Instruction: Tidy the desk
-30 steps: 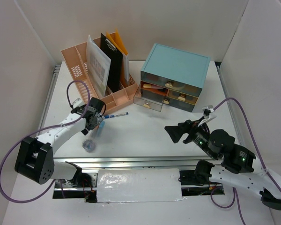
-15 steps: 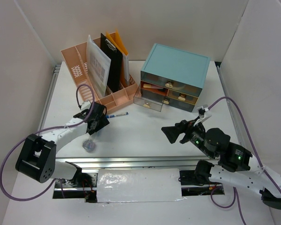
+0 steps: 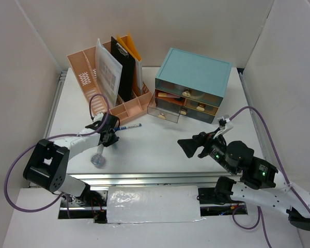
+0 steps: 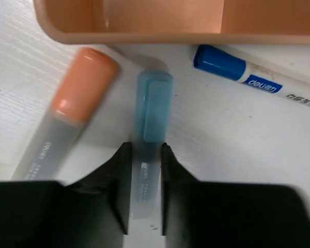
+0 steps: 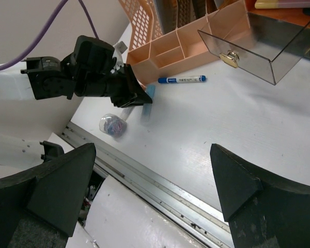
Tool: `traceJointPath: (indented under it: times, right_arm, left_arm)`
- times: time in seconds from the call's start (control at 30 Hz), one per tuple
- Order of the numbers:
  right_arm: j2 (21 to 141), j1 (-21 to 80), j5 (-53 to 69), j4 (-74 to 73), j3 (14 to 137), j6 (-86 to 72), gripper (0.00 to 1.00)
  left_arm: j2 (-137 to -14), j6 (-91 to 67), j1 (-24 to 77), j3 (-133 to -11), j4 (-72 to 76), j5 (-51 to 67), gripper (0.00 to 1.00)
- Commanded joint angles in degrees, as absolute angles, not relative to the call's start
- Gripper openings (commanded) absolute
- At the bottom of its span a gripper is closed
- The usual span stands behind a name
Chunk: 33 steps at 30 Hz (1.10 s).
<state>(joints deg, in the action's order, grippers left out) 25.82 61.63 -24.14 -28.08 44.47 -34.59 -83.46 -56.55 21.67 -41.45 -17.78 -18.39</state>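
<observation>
On the white desk [image 3: 160, 147], in front of the pink organizer [image 3: 113, 77], lie three pens. In the left wrist view my left gripper [image 4: 144, 191] is shut on the clear barrel of a blue-capped highlighter [image 4: 152, 103], with both fingers against its sides while it rests on the desk. An orange-capped highlighter [image 4: 75, 111] lies just left of it. A white marker with a blue cap [image 4: 248, 77] lies to the right. From above, the left gripper [image 3: 109, 135] is low over the pens. My right gripper [image 3: 188, 146] hangs open and empty above the desk's middle right.
A teal drawer cabinet [image 3: 194, 77] stands at the back right, its middle left clear drawer [image 3: 163, 111] pulled out. A small clear tub of coloured bits [image 3: 98, 160] sits near the front rail. The pink organizer's low compartments [image 4: 144, 20] are just beyond the pens.
My left gripper has dropped down to the pens by the organizer and its jaws have come together on the blue-capped highlighter. The right arm shifted slightly left, then held still and open.
</observation>
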Motion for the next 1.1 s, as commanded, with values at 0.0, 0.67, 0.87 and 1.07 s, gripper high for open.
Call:
traceJointPath:
  times: [0.0, 0.67, 0.87, 1.07]
  right_arm:
    - [25.93, 61.96, -24.52, -25.49, 45.0, -33.31, 1.0]
    - [22.59, 61.88, -30.06, -28.21, 47.37, -32.96, 1.0]
    - [21.1, 61.88, -30.15, -28.83, 46.85, -33.92, 1.0]
    - [20.48, 61.88, -29.97, -29.7, 46.67, -34.01, 1.0]
  left_arm:
    - [-83.15, -55.2, 22.67, -41.31, -17.83, -17.14, 0.18]
    - [-69.68, -52.91, 39.73, -58.16, -0.63, -14.33, 0.0]
    - [-82.52, -55.71, 39.81, -68.19, 14.82, -11.16, 0.0]
    - [-92.71, -60.81, 39.81, -74.51, 17.15, -15.81, 0.0]
